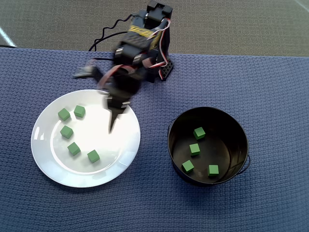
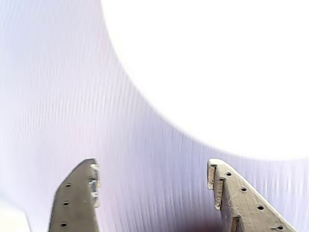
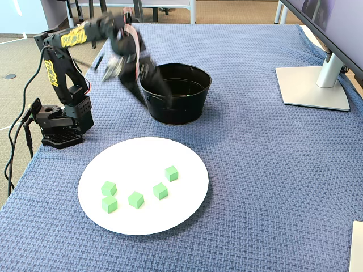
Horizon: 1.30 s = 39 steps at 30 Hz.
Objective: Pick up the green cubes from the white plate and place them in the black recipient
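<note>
The white plate [image 1: 48,164] lies at the left in the overhead view and holds several green cubes, among them one [image 1: 64,114] at its upper left and one [image 1: 93,155] near its lower middle. The black recipient [image 1: 231,140] stands to its right with several green cubes inside, one of them [image 1: 199,133] near the top. My gripper [image 1: 116,118] is blurred, above the plate's upper right part, open and empty. In the wrist view the gripper [image 2: 152,164] shows open jaws over blue cloth, with the plate [image 2: 217,72] overexposed beyond. The fixed view shows the plate [image 3: 142,153], cubes [image 3: 135,199], recipient [image 3: 176,110] and blurred gripper [image 3: 150,79].
A blue woven cloth [image 1: 270,87] covers the table. The arm's base [image 3: 62,124] with cables stands at the table's left edge in the fixed view. A monitor stand [image 3: 312,85] is at the far right. A pale object [image 3: 357,243] sits at the bottom right corner.
</note>
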{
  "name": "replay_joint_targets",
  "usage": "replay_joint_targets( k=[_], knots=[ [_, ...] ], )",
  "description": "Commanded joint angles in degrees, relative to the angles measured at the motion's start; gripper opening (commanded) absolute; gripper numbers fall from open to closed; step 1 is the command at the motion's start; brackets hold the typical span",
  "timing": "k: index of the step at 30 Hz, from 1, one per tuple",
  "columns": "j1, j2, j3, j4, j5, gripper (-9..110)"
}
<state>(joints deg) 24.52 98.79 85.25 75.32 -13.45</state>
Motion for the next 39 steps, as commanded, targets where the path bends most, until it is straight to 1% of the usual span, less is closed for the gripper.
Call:
replay_joint_targets(
  k=[1, 7, 13, 16, 29, 34, 39],
  knots=[
    [7.03, -6.42, 1.05, -5.98, 4.13, 18],
    [8.7, -15.38, -2.72, -5.98, 8.35, 19],
    [11.69, -23.47, -9.49, -6.15, 20.13, 18],
    [11.43, -26.1, -13.01, -4.48, 26.02, 17],
    [5.62, -38.67, -29.44, 0.26, 36.74, 17],
    [3.25, -41.48, -32.87, 1.85, 40.08, 17],
    [2.37, -44.65, -34.54, 2.2, 41.22, 17]
  ],
)
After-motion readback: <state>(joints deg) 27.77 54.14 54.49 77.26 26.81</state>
